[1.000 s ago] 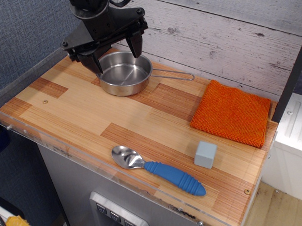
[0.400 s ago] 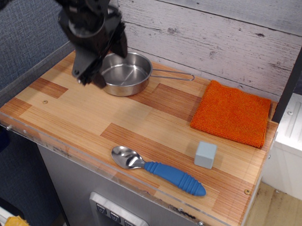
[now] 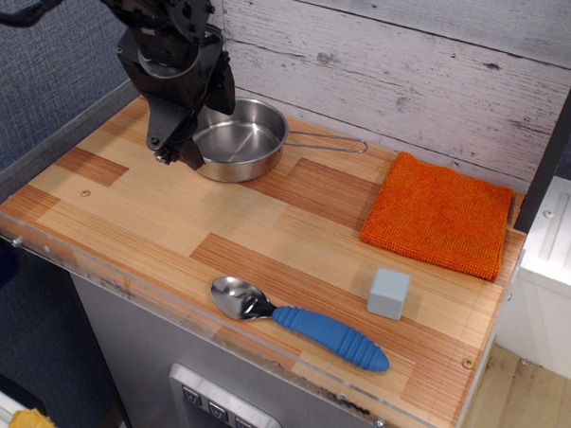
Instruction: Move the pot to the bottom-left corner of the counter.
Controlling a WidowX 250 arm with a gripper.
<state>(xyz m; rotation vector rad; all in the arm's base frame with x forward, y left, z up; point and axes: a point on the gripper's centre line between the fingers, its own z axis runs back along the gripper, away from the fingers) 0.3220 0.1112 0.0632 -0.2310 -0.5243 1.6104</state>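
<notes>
The pot (image 3: 243, 144) is a small shiny steel pan that sits at the back left of the wooden counter (image 3: 153, 218), with its thin wire handle (image 3: 328, 143) pointing right. My black gripper (image 3: 200, 127) hangs over the pot's left rim. One finger (image 3: 179, 151) is low, just outside the rim at the front left. The other finger (image 3: 222, 96) is near the far rim. The jaws stand apart and hold nothing. The pot's left edge is hidden behind the gripper.
An orange cloth (image 3: 439, 215) lies at the back right. A small grey block (image 3: 388, 293) and a steel spoon with a blue handle (image 3: 300, 324) lie near the front edge. A clear acrylic rim (image 3: 47, 246) edges the counter, and a plank wall stands behind it.
The gripper has swung from above the pot's back to its left side and turned, then dropped slightly closer to the rim. The pot has not moved.
</notes>
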